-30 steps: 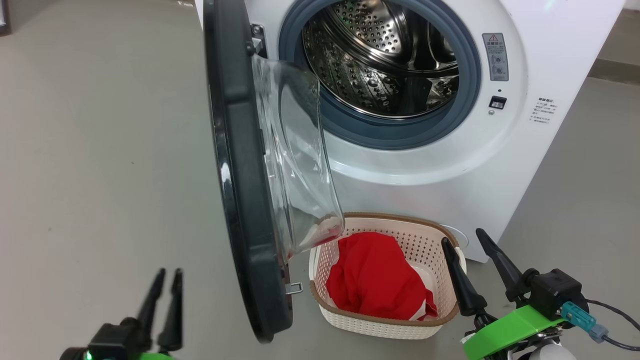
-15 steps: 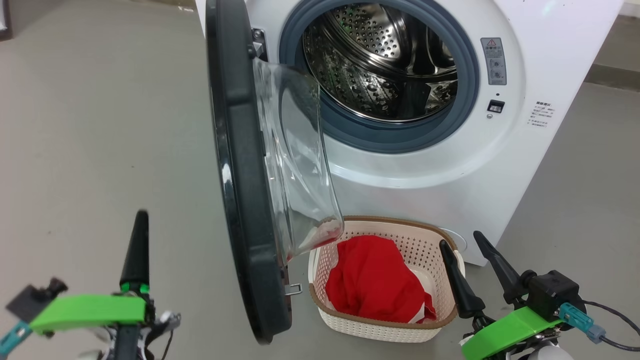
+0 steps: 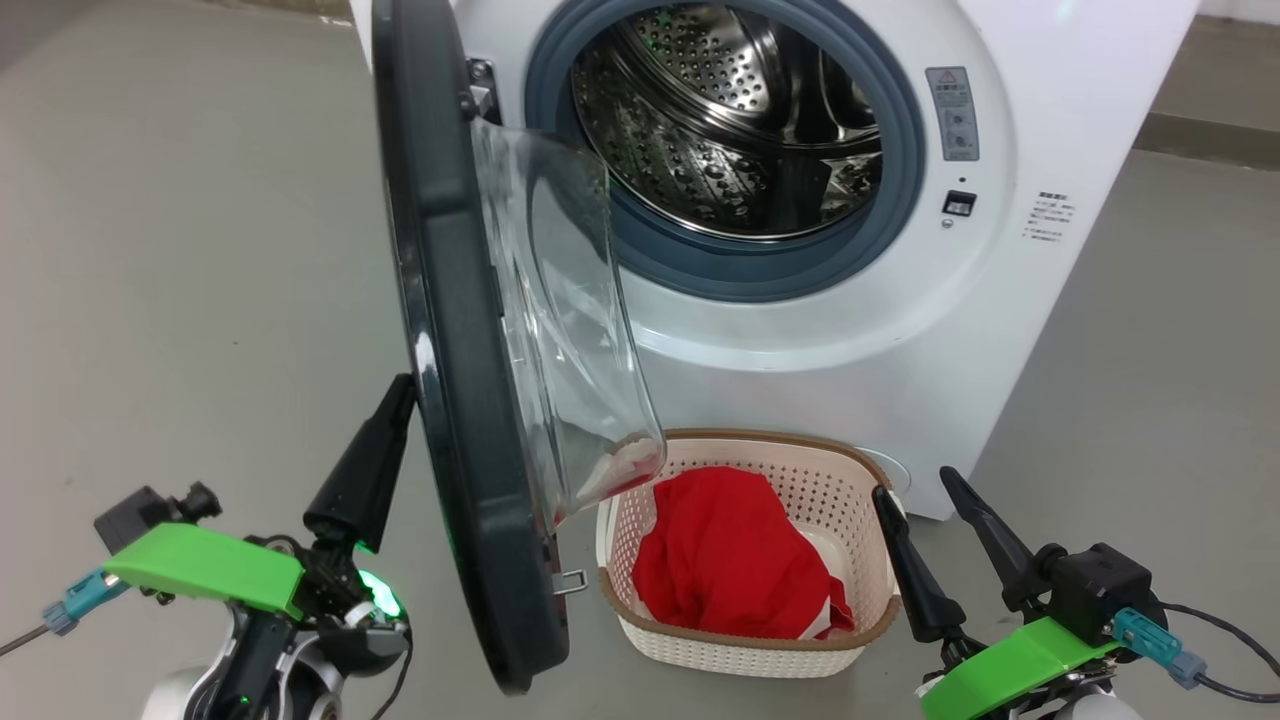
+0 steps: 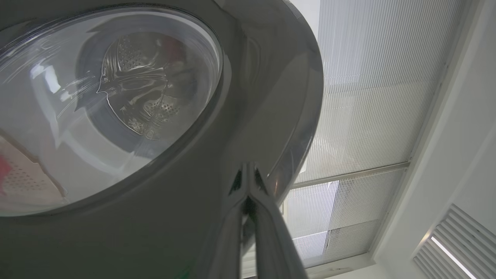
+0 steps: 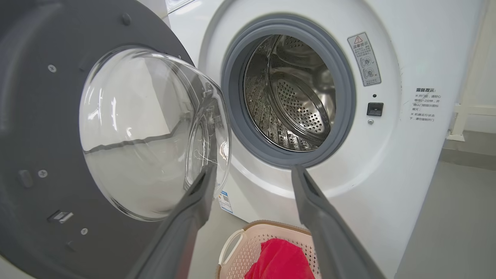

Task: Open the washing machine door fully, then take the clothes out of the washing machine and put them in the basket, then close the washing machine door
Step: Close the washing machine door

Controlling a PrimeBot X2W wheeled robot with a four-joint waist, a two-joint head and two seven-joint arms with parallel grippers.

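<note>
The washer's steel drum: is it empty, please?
Empty, as far as visible: perforated steel drum bare; red fabric clothes lie in the cream plastic basket.

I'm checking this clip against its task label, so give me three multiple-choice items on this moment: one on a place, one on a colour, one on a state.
1. Where are the clothes?
A. inside the washing machine
B. in the basket
C. draped over a chair

2. What colour are the clothes mainly?
A. red
B. blue
C. black

3. How does the washing machine door stand?
A. shut and latched
B. swung open
C. taken off and lying flat

Answers:
1 B: the fabric lies inside the basket's perforated walls.
2 A: it is bright red, with a little white at one edge.
3 B: the door stands swung out from the washing machine's front, nearly edge-on in the head view.
</note>
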